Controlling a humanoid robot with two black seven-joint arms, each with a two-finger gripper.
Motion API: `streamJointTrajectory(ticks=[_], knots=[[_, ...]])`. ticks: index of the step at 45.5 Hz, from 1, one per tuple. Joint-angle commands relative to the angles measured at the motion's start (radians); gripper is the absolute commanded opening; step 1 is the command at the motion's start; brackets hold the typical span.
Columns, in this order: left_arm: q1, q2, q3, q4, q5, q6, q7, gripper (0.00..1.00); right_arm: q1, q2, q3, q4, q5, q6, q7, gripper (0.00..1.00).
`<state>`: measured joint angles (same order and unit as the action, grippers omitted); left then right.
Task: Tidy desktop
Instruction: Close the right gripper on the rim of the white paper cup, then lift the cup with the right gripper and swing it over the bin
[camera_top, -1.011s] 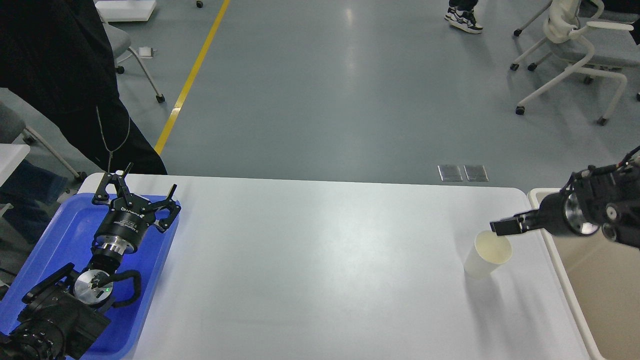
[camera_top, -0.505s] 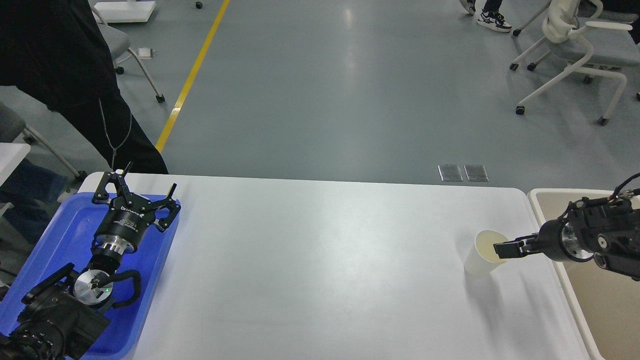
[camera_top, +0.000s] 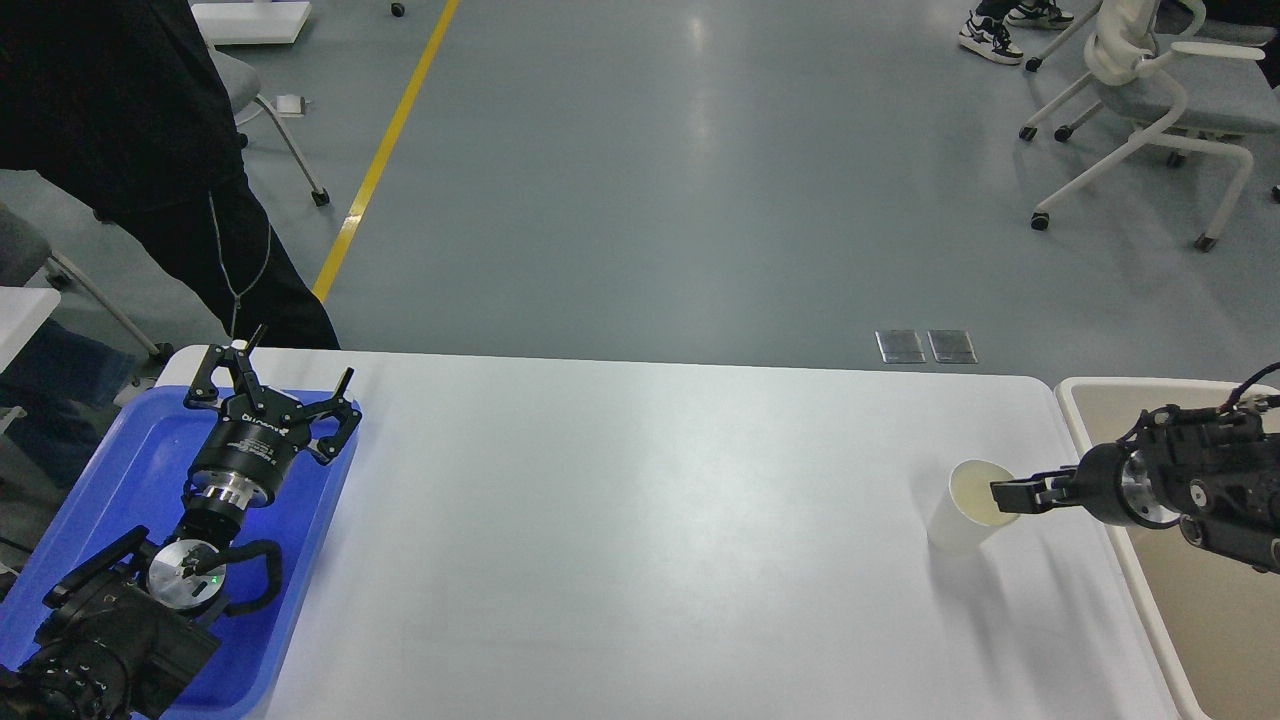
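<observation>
The white desktop (camera_top: 640, 540) fills the lower part of the head view. A white paper cup (camera_top: 958, 525) stands upright near its right edge. My right gripper (camera_top: 1008, 494) comes in from the right, and its tip overlaps the cup's right rim. It is seen side-on, so its two fingers cannot be told apart. My left gripper (camera_top: 275, 385) is open and empty over the far end of a blue tray (camera_top: 110, 480) at the left.
A beige rimmed bin (camera_top: 1200, 610) sits just past the desktop's right edge, under my right arm. A person in black (camera_top: 150, 150) stands behind the far left corner. White chairs (camera_top: 1150, 90) stand on the floor at the back right.
My right gripper came down and slightly right from above the cup to its right rim, then held nearly still. The left arm has not moved. The person behind shifted a little.
</observation>
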<state>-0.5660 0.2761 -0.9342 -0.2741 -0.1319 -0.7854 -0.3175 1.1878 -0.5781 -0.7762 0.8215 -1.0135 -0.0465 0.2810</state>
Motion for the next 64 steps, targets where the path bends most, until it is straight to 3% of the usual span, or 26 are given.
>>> streamJointTrajectory(ticks=[1, 6, 18, 23, 26, 46, 64], knots=[[0.0, 0.0, 0.0, 0.0, 0.0, 0.0, 0.0, 1.0, -0.02, 0.026, 0.003, -0.007, 0.003, -0.039, 0.003, 0.74], [0.0, 0.0, 0.0, 0.0, 0.0, 0.0, 0.0, 1.0, -0.027, 0.026, 0.003, -0.007, 0.003, -0.047, 0.003, 0.67], [0.0, 0.0, 0.0, 0.0, 0.0, 0.0, 0.0, 1.0, -0.031, 0.038, 0.003, -0.004, 0.003, -0.053, 0.007, 0.16], [0.0, 0.0, 0.0, 0.0, 0.0, 0.0, 0.0, 1.0, -0.03, 0.049, 0.006, -0.002, 0.003, -0.055, 0.007, 0.1], [0.0, 0.0, 0.0, 0.0, 0.0, 0.0, 0.0, 1.0, -0.03, 0.052, 0.018, -0.001, 0.003, -0.055, 0.007, 0.0], [0.0, 0.0, 0.0, 0.001, 0.0, 0.0, 0.0, 1.0, -0.016, 0.014, 0.11, 0.033, 0.041, -0.05, 0.02, 0.0], [0.0, 0.0, 0.0, 0.001, 0.0, 0.0, 0.0, 1.0, 0.151, -0.198, 0.373, 0.378, 0.058, -0.039, 0.029, 0.0]])
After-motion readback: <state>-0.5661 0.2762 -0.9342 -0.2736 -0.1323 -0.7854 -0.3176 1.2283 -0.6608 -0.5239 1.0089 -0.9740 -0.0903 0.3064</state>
